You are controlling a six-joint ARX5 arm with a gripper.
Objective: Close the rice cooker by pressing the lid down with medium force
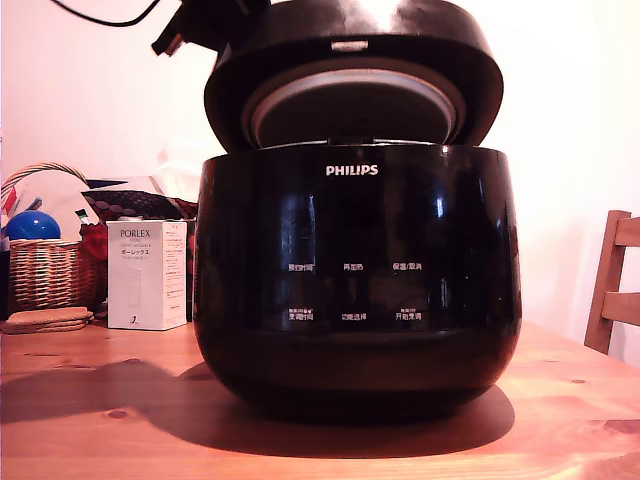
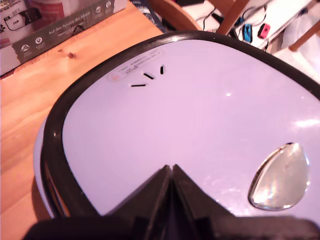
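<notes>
While we look on from the front, these points stand out.
Rice cooker: the rice cooker (image 1: 357, 275) stands at the middle of the wooden surface (image 1: 90, 420).
Lid: the lid (image 1: 355, 80) is tilted partway down, a gap showing its pale underside.
Hand: our hand (image 2: 171, 172) has its fingers pressed together, gripping nothing, tips on the lid's glossy top.
Beside: a white PORLEX box (image 1: 147, 275) and a wicker basket (image 1: 45, 270) stand at the exterior view's left.
</notes>
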